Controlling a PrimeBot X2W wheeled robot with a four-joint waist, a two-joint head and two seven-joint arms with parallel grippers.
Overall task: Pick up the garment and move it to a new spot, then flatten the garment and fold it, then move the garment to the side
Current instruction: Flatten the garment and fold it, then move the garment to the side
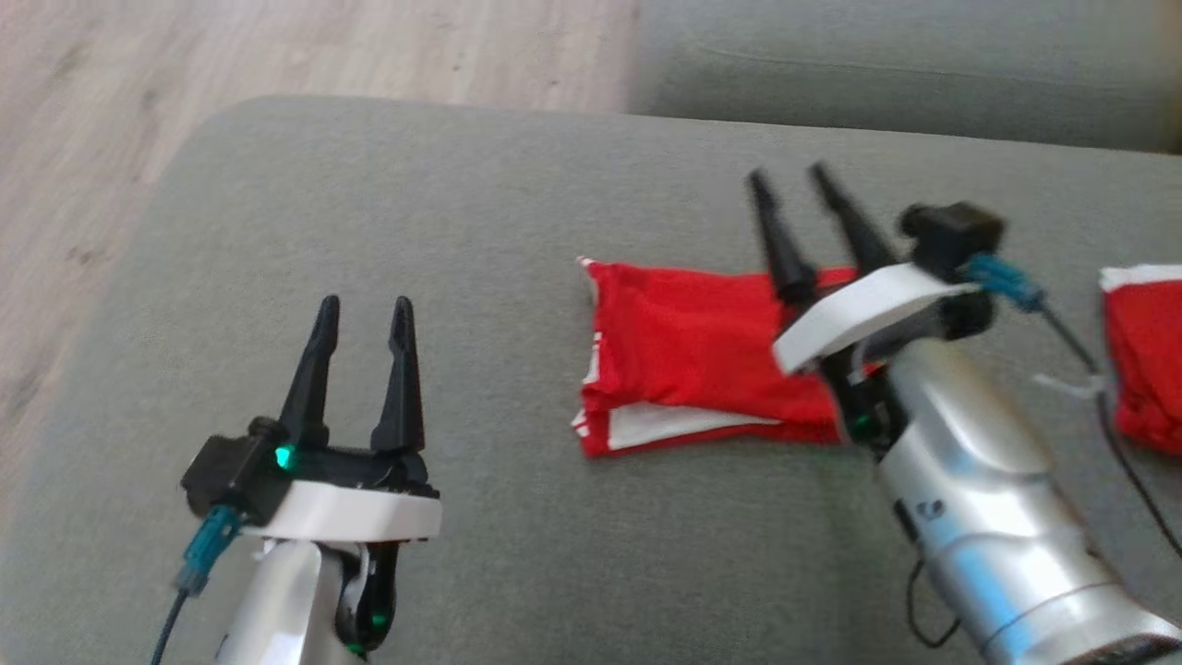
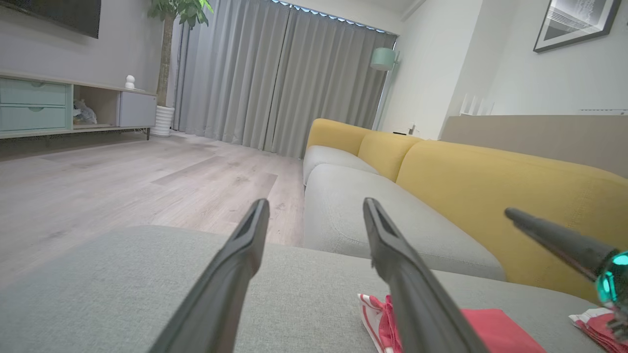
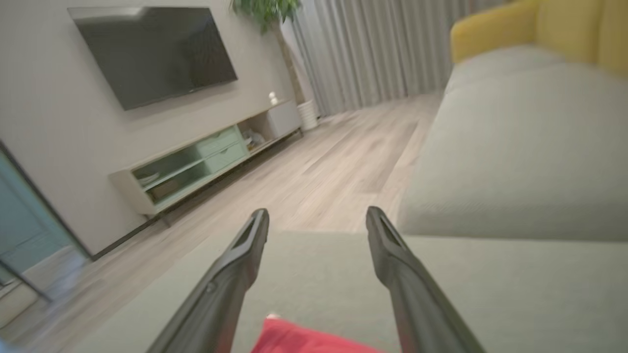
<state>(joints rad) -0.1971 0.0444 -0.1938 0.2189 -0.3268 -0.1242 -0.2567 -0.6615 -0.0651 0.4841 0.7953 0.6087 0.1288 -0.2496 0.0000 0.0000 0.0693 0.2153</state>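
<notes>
1. The left gripper (image 1: pixel 365 309) is seen spread open with nothing between its fingers, held over the grey cushion (image 1: pixel 443 212).
2. The right gripper (image 1: pixel 790 177) is parted too, with nothing grasped.
3. The red garment (image 1: pixel 693 356) is laid folded flat on the cushion, off to the right of the left gripper and well apart from it.
4. Its right end is covered by the right gripper's wrist. The fingertips are pointed past the garment's far edge, over bare cushion.
5. Contact between that gripper and the cloth can't be made out tbh.
6. White trim is shown along the garment's left and near edges.
7. A second red and white cloth (image 1: pixel 1145 360) is spotted further right of the right gripper.
</notes>
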